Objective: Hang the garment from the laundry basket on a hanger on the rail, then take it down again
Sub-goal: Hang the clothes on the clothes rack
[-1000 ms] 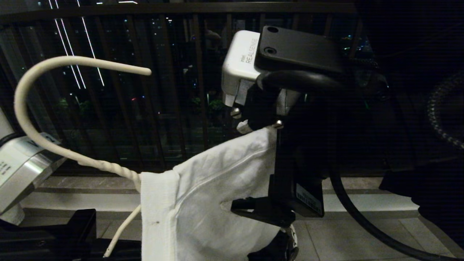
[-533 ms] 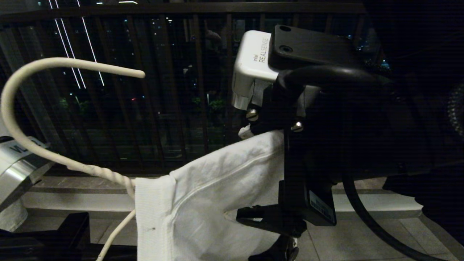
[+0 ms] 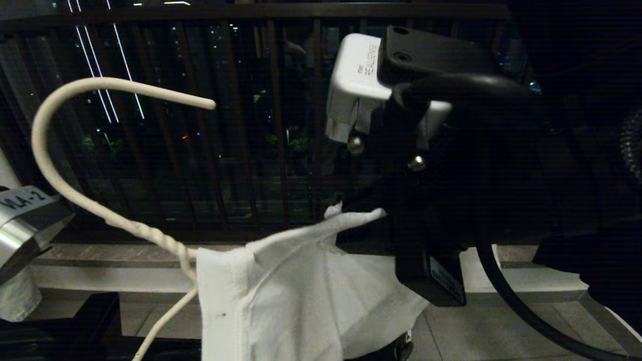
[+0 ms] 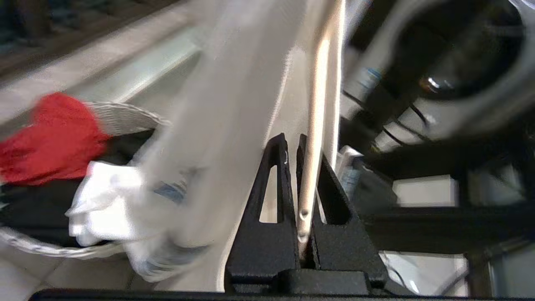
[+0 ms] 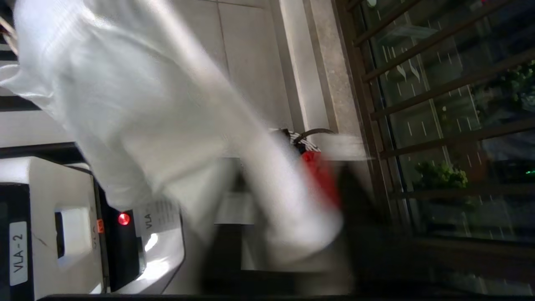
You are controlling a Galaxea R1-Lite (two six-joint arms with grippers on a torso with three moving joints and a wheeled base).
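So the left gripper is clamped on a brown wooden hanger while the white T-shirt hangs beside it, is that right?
Not quite: the left gripper is shut on the thin white wire hanger, not a wooden one, as the left wrist view shows. The white T-shirt does hang beside it.

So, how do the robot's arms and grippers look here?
The right gripper is black. Its wrist carries a white camera with grey lettering under a black plate with two holes, and a thick black cable loops down from it. The left gripper has black, wedge-shaped fingers with triangular cutouts. The left arm is silver metal with a white label.
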